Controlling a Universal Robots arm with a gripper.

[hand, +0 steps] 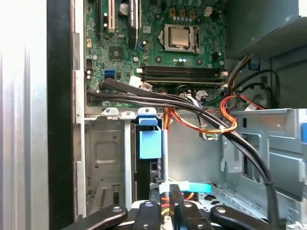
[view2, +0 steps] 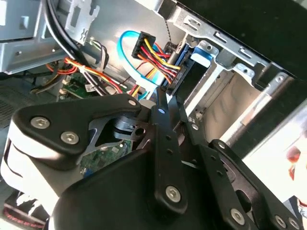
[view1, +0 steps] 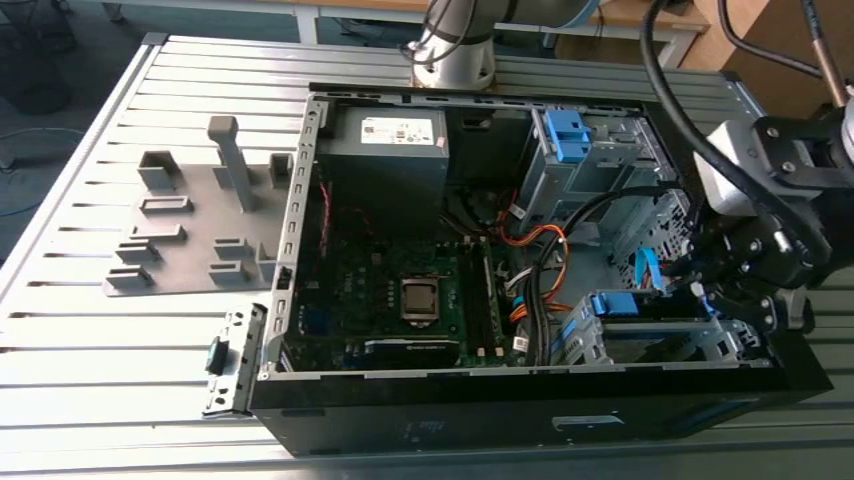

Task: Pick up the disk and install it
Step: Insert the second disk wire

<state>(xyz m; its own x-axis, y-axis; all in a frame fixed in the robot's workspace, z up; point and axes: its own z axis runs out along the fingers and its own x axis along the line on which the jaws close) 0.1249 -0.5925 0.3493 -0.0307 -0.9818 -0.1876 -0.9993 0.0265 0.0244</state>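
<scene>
So the slatted metal worktop has an open computer case lying on its side, with a grey plastic tray of upright pegs next to it on the exterior view's left. The arm comes in from the exterior view's right and dips into the case's corner there. Inside the case there's a grey power supply and a green circuit board. Then there's a metal drive cage in that same corner. The disk is already sitting in the cage slot, edge-on, its blue bracket poking out at the top. The pincer is right at the disk's near end, lined up with it. Can't tell if it's actually touching. In the second wrist view the fingers are slightly open with nothing between them, tip just short of the disk's blue bracket. A bunch of red, yellow and orange wires and a light blue cable run close by.
</scene>
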